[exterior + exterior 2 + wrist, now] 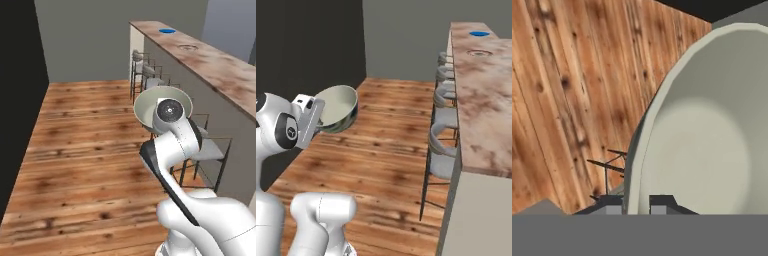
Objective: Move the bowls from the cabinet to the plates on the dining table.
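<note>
A: One bowl (338,107), clamped by its rim in the hand (637,202), carried above wood-plank floor (85,150).
B: Step?
A: Transport. Next: likely reach the marble worktop (481,100), set it on the blue plate (479,34) or brown-rimmed plate (479,52).
B: Texture?
A: Round, deep, smooth beige inside.

stools (443,150): grey seats, dark frames, in a row | floor (85,150): wood planks

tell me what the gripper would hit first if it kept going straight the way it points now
Probably the wooden floor. The gripper, its jaws shut on the bowl rim, looks down along that bowl at floorboards, with bar stool legs near the line. Depth is unclear.
</note>
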Motion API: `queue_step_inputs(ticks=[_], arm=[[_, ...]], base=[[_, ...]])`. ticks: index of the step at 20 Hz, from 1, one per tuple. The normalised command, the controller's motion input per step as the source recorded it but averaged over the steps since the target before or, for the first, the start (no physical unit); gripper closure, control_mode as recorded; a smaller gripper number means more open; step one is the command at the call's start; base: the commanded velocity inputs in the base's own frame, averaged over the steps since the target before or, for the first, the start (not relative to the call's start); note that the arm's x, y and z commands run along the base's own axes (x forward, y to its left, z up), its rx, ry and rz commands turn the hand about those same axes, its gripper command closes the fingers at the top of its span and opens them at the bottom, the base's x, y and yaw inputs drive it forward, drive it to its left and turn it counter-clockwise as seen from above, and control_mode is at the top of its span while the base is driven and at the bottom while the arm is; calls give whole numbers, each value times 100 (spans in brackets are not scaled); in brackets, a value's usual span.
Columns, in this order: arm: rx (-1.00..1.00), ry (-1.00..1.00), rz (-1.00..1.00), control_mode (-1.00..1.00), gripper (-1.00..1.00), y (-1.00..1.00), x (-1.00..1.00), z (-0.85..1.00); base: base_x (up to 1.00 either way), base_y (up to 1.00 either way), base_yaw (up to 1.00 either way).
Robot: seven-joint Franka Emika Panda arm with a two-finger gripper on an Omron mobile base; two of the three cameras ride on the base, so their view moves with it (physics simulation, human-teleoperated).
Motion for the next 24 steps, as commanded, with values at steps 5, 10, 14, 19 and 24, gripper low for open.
queue_step_inputs(ticks=[5, 10, 14, 19, 24], arm=[[0, 0, 0, 100, 100, 0, 0, 0], [0, 0, 0, 100, 100, 0, 0, 0], [0, 0, 0, 100, 100, 0, 0, 0], [0, 0, 0, 100, 100, 0, 0, 0], [0, 0, 0, 100, 100, 0, 0, 0]], base=[[100, 60, -37], [100, 80, -32], [100, 89, -26], [100, 80, -25], [100, 73, -27]])
